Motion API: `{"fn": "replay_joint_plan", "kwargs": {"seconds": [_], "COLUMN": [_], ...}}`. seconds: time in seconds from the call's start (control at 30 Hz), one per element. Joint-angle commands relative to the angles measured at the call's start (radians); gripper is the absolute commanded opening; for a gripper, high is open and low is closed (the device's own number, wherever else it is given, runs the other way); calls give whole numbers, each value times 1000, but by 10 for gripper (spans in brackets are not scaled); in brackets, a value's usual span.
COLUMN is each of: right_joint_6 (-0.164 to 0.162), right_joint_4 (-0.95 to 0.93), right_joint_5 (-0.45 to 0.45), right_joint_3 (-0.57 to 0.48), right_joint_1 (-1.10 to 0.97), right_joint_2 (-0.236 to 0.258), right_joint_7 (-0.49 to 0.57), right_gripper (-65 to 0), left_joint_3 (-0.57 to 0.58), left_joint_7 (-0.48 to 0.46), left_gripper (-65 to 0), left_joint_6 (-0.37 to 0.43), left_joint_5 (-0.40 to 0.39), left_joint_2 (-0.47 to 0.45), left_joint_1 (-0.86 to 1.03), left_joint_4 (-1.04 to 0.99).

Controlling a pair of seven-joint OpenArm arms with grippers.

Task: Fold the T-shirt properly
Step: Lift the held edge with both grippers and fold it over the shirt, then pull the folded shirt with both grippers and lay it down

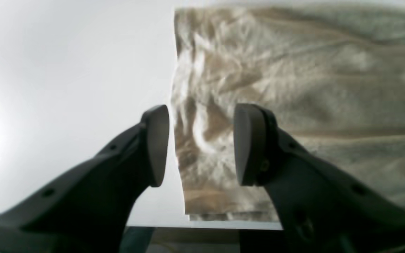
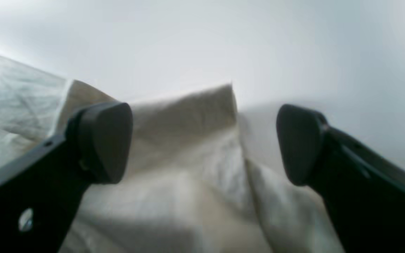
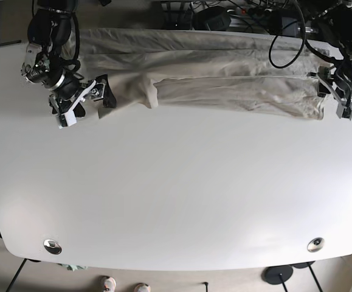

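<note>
- Beige, wrinkled cotton T-shirt (image 3: 224,85) — laid out in a long folded band along the far edge of the white tabletop (image 3: 176,194), spanning nearly the table's width, as seen in the base view.
- Left gripper (image 1: 201,146) — dark plastic claw, jaws parted with nothing between them; positioned at the straight hem edge of the T-shirt (image 1: 294,88), one pad over bare table, the other over cloth.
- Right gripper (image 2: 204,142) — dark plastic claw, jaws spread wide and empty; a folded sleeve corner of the T-shirt (image 2: 188,158) is seen between the pads, contact not determinable.
- Both arms are seen in the base view at opposite ends of the garment, right gripper (image 3: 78,100) and left gripper (image 3: 344,91).
- Black cables (image 3: 285,30) — bundled behind the table's far edge.
</note>
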Motion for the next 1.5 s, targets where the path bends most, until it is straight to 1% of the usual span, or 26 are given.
{"fn": "replay_joint_plan", "kwargs": {"seconds": [0.03,0.13,0.23,0.3,0.33,0.37,0.47,0.5,0.57,0.63,0.73,0.83,0.9,0.97,1.0,1.07,1.13,1.2,1.27,1.4,1.43,1.47,1.5], "right_joint_6": [3,3,0,-2,-2,-2,-2,-2,2,3,-3,-8,-15,-14,-11,-11,-11,-11,-9,-9,-9,-9,-9], "right_joint_4": [-51,-121,-124,-126,-126,-126,-123,-121,-100,-35,115,259,313,338,341,338,338,338,333,282,259,253,253], "right_joint_5": [13,11,11,11,11,14,16,17,19,19,20,20,20,20,20,20,20,20,14,13,13,13,13], "right_joint_3": [-13,-40,-80,-88,-91,-91,-90,-90,-86,-85,-85,-70,-34,19,35,49,84,130,184,228,234,234,237], "right_joint_1": [39,68,70,67,67,65,67,67,67,47,-15,-122,-190,-249,-272,-299,-309,-315,-323,-325,-322,-320,-315], "right_joint_2": [10,10,7,3,3,1,1,3,4,4,3,-2,-46,-74,-79,-82,-83,-100,-103,-102,-99,-97,-95], "right_joint_7": [24,47,64,67,67,67,68,68,68,68,61,59,59,59,59,67,68,67,65,68,68,68,68], "right_gripper": [-30,-30,-38,-154,-263,-369,-583,-636,-623,-629,-629,-629,-629,-629,-629,-629,-629,-629,-629,-621,-587,-537,-431], "left_joint_3": [-6,-6,-6,-6,-4,-4,37,51,63,65,66,63,65,65,65,65,66,66,66,66,66,66,66], "left_joint_7": [-8,-8,-8,-10,-30,-76,-140,-149,-168,-200,-212,-212,-212,-212,-212,-212,-212,-212,-212,-212,-212,-212,-212], "left_gripper": [-385,-385,-385,-385,-386,-389,-389,-389,-389,-389,-389,-389,-389,-389,-389,-389,-389,-389,-389,-389,-389,-389,-389], "left_joint_6": [-1,-1,-1,-1,-1,-1,-1,-1,-1,-1,-1,-1,-1,-1,-1,-1,-1,-1,-1,-1,-1,-1,-1], "left_joint_5": [-1,-1,-1,-1,-1,-1,-1,-1,-1,-1,-1,-1,-1,-1,-1,-1,-1,-1,-1,-1,-1,-1,-1], "left_joint_2": [-19,-19,-17,-17,-17,-17,-17,-19,-19,-19,-22,-33,-39,-39,-39,-39,-39,-39,-40,-46,-50,-50,-51], "left_joint_1": [-25,-31,-32,-35,-37,-37,-34,-34,-34,-31,-28,-28,-26,-26,-26,-26,-28,-28,-28,-28,-26,-26,-26], "left_joint_4": [17,17,7,-57,-111,-149,-218,-237,-267,-292,-319,-324,-326,-326,-326,-326,-326,-326,-326,-326,-326,-326,-326]}}
